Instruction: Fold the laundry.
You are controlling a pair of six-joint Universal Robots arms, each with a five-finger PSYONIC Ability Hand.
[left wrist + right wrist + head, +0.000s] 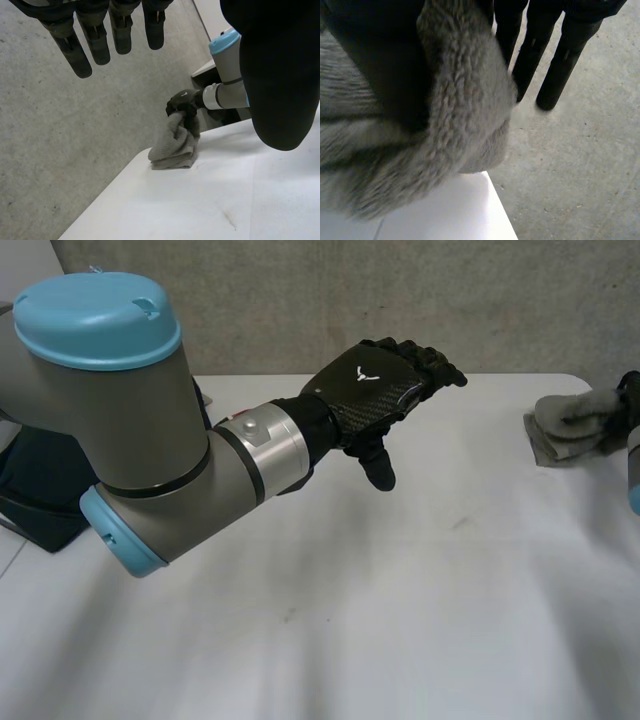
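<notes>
**Towel bundled at the far right corner, fold not quite closed out**

I am reading this as a late stage of the fold rather than the end of it. The grey towel is sitting at the far right corner of the white surface. It is already doubled into a thick bundle, with layered edges showing at its base. Its upper part, though, is rising into the right hand instead of lying flat. So I am judging that the layers are stacked, and that what is left is laying the raised part down, letting go and perhaps pressing the bundle flat.

The right hand is grasping the towel at the top of the bundle. In its wrist view the fluffy cloth is wrapping round the thumb, while the other fingers are pointing straight out past the cloth, beyond the surface's edge.

The left hand is hovering well apart from the towel, above the far middle of the surface. Its back is facing up and its thumb is pointing down. It is released and holding nothing, with its fingers hanging straight. The left arm is bending across the near left.
</notes>
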